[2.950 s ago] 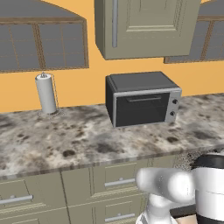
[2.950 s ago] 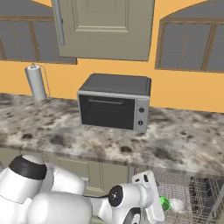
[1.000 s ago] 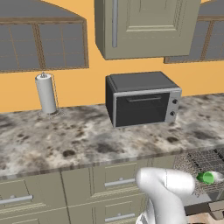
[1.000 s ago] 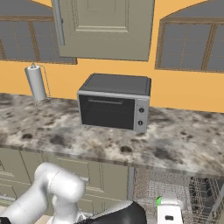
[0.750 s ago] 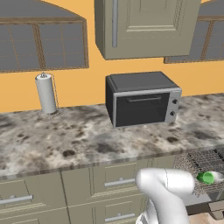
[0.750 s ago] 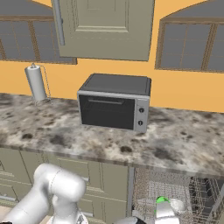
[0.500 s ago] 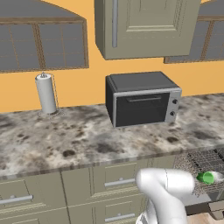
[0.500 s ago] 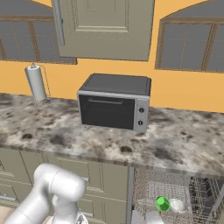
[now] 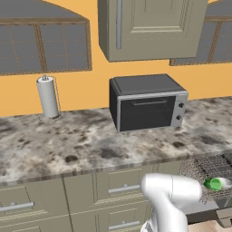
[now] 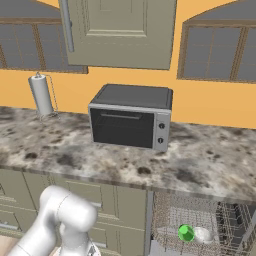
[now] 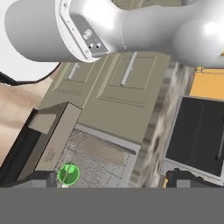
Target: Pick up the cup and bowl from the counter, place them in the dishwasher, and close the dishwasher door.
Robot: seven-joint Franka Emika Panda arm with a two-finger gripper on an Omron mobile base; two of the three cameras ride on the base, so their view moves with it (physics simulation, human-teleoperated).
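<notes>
The round green cup and the small white bowl sit side by side in the grey wire rack of the dishwasher, under the mottled stone worktop. The hand is wide open and holds nothing, so I judge that only the taupe dishwasher door, hanging open, is left to close.

Flat, even rendered light with soft faint shadows, no glare, base views sharp, hand view slightly blurred.
</notes>
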